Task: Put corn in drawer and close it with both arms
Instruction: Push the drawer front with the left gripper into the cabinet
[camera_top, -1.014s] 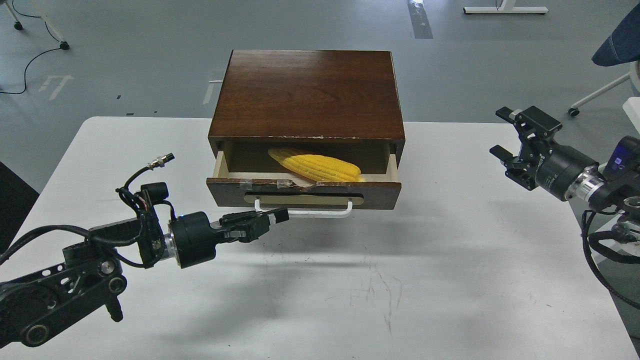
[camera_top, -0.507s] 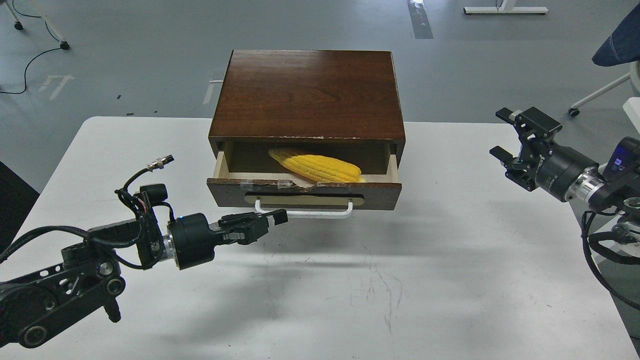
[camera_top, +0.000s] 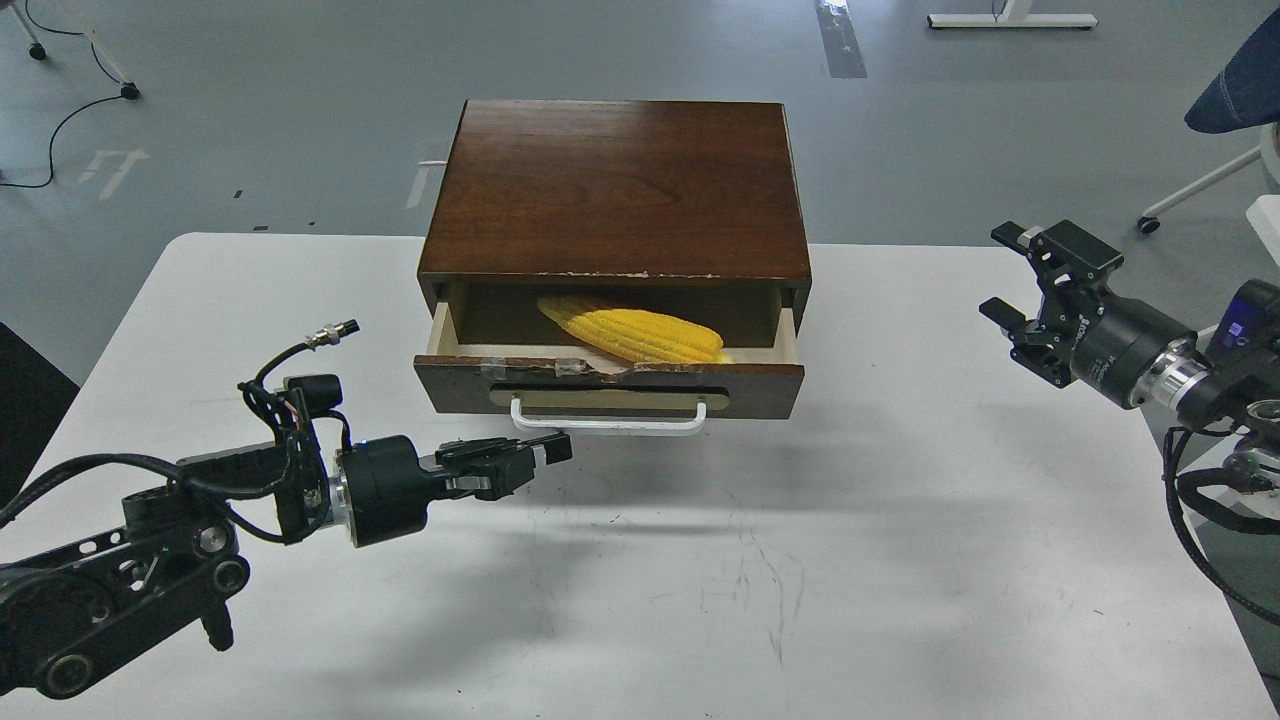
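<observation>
The yellow corn (camera_top: 632, 333) lies inside the partly open drawer (camera_top: 760, 382) of the dark brown cabinet (camera_top: 615, 185). The drawer's white bar handle (camera_top: 620, 424) faces me. My left gripper (camera_top: 558, 450) hangs just below and in front of the handle's left end. Its fingers are together and hold nothing, and it does not touch the handle. My right gripper (camera_top: 1003, 272) is open and empty, well to the right of the cabinet, above the table's right side.
The white table (camera_top: 700, 600) carries the cabinet at its far middle. A loose cable plug (camera_top: 335, 331) sticks up from my left wrist. An office chair (camera_top: 1235, 110) and a desk foot (camera_top: 1010, 18) stand on the grey floor beyond.
My left gripper has dropped a little and drawn back from the handle's left end. My right gripper has sunk slightly. The drawer and corn have not moved.
</observation>
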